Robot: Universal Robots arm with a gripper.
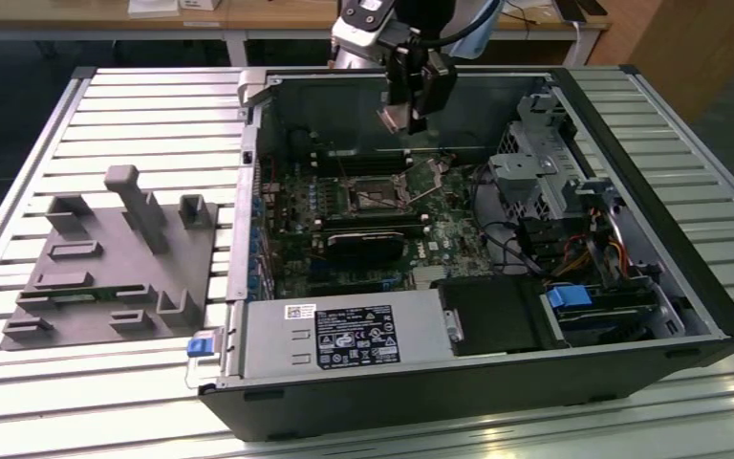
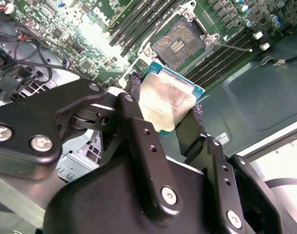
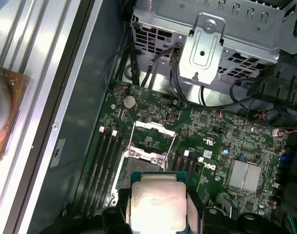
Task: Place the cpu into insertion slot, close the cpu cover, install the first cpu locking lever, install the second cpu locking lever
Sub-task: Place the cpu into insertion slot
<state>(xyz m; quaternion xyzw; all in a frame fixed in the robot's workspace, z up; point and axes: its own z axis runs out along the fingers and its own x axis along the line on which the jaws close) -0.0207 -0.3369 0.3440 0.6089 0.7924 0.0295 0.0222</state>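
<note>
In the exterior view the case point(image 1: 654, 182) sits on the worktop point(image 1: 150, 105), fixture block point(image 1: 99, 277) at its nine o'clock. Inside, the insertion slot point(image 1: 374, 198) has the power supply point(image 1: 341, 337) at six, the drive cage point(image 1: 527, 177) at three, and the cpu point(image 1: 396, 120), pinched in the tool point(image 1: 405, 120), up at twelve.

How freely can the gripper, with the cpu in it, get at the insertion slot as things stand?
Probably yes: the gripper holds the cpu above the insertion slot, whose dark centre lies uncovered, with nothing seen between them.

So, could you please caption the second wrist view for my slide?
The tool grips the cpu by two edges, with the uncovered insertion slot on the green motherboard just beyond.
</note>
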